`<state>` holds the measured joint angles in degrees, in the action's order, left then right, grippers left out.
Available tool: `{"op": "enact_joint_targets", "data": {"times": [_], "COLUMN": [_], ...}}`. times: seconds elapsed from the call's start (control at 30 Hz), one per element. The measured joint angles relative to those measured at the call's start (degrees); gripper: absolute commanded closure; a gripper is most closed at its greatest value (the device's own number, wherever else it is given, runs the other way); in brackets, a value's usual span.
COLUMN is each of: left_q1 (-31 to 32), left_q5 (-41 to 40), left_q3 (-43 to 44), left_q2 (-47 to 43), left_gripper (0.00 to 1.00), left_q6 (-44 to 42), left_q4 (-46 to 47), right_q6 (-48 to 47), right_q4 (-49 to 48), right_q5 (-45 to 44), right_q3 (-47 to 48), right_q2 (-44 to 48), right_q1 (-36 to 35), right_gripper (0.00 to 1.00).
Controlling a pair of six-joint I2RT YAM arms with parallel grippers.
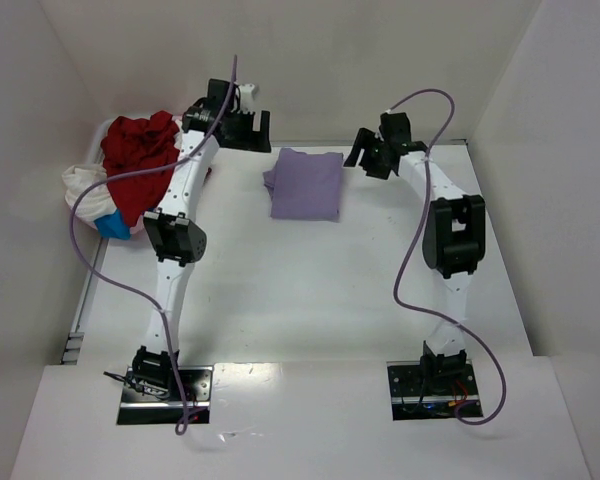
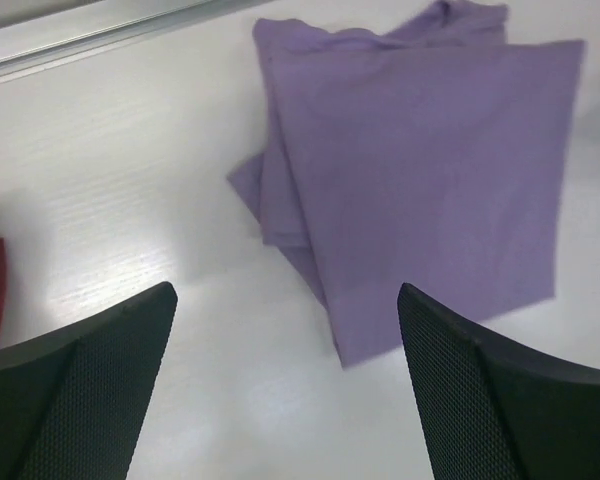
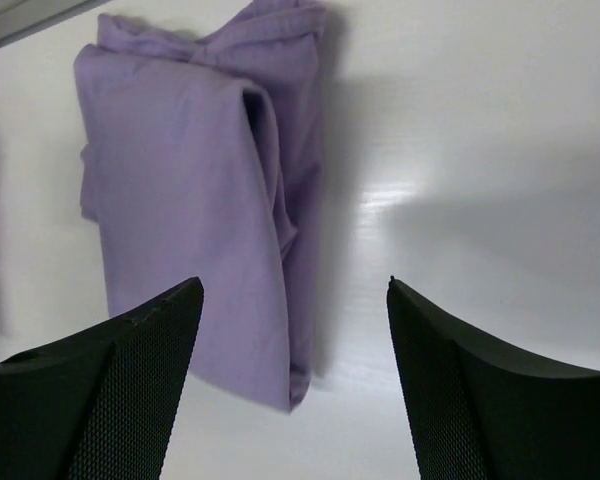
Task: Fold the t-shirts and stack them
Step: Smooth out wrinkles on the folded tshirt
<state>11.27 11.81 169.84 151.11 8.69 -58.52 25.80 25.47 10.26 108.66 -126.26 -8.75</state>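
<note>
A lavender-purple t-shirt (image 1: 307, 183) lies folded in a neat rectangle at the back middle of the table; it also shows in the left wrist view (image 2: 430, 170) and in the right wrist view (image 3: 190, 190). A bright red t-shirt (image 1: 140, 160) lies crumpled in a heap at the back left, on top of white cloth (image 1: 83, 186). My left gripper (image 1: 244, 128) is open and empty, raised to the left of the purple shirt. My right gripper (image 1: 372, 152) is open and empty, raised to its right. A bit of pale pink cloth shows at the edge of the heap.
A blue object (image 1: 112, 226) pokes out under the heap at the left edge. White walls close in the table at the back and both sides. A metal rail (image 2: 110, 30) runs along the table's back edge.
</note>
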Motion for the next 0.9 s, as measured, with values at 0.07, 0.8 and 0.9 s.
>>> {"op": "enact_joint_targets", "data": {"times": [0.07,0.8,0.9], "left_q1": [0.8,3.9,3.9], "left_q5": [-0.5,1.4,2.7], "left_q3": [-5.4,-89.4,-90.1], "left_q2": [-5.5,-48.8,-48.0], "left_gripper": [0.01,0.01,0.01], "left_q6": [-0.8,6.6,6.8], "left_q4": [-0.3,38.0,41.0], "right_q6": [-0.3,-0.6,-0.6], "right_q4": [-1.6,-11.4,-12.7], "right_q5": [0.0,4.2,4.3], "right_q3": [-4.7,-24.4,-24.2], "right_q2": [4.3,10.9,9.4], "right_q1": [0.0,-5.9,-6.3], "right_gripper": [0.19,0.17,0.20]}}
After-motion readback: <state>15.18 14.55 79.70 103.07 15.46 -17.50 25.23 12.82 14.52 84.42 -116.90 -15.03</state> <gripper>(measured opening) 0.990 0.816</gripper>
